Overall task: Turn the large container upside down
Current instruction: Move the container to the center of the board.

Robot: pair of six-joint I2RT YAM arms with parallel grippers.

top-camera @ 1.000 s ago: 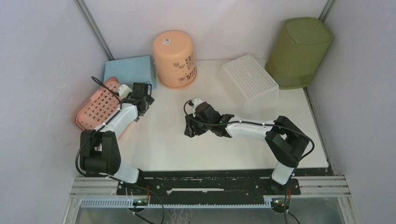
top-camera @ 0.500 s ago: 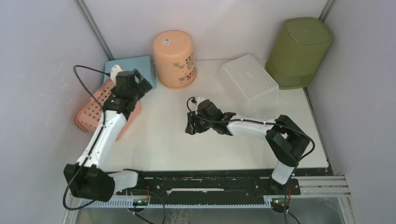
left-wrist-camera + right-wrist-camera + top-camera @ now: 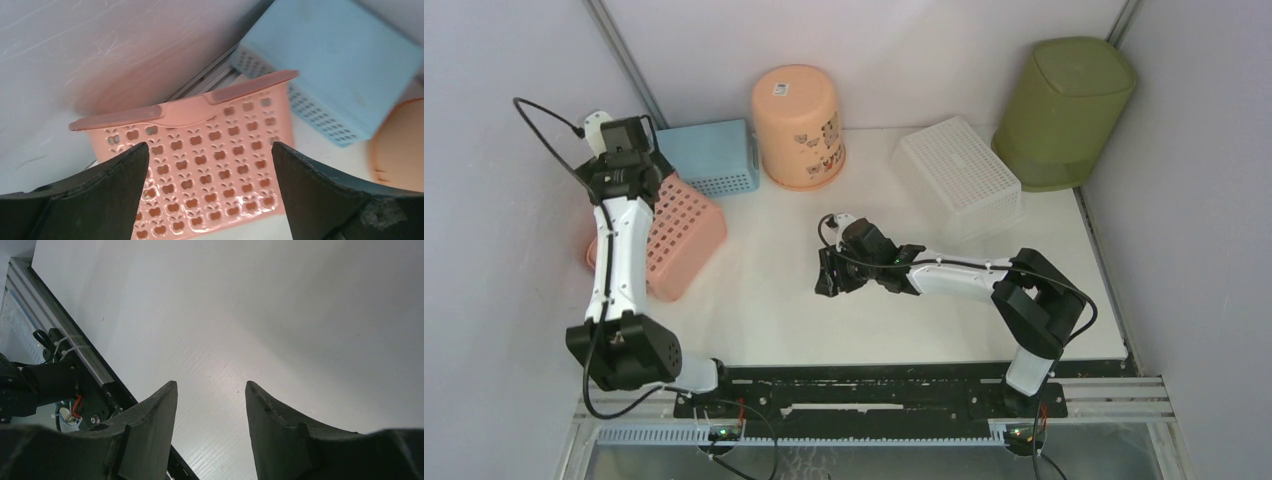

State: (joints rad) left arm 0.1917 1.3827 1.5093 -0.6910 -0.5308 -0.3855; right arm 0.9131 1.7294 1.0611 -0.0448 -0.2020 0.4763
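Observation:
The large container, an olive-green bin [image 3: 1064, 110], stands at the far right corner with its solid base up and its rim on the table. My left gripper [image 3: 639, 185] is open and empty at the far left, above the pink basket [image 3: 664, 235], far from the bin. In the left wrist view the gripper [image 3: 210, 150] has its jaws wide apart over the pink basket [image 3: 200, 165]. My right gripper [image 3: 826, 282] is open and empty over the middle of the table, pointing toward the left. In the right wrist view the gripper [image 3: 211, 387] frames mostly bare table.
A peach bucket [image 3: 798, 125] stands upside down at the back centre. A light blue basket [image 3: 711, 155] lies beside it, also in the left wrist view [image 3: 330, 65]. A white mesh basket [image 3: 959, 175] lies upside down left of the bin. Walls close in on both sides.
My left arm has swung up and left, from beside the pink basket to the far left wall, and the pink basket has stayed in place. My right gripper has barely moved.

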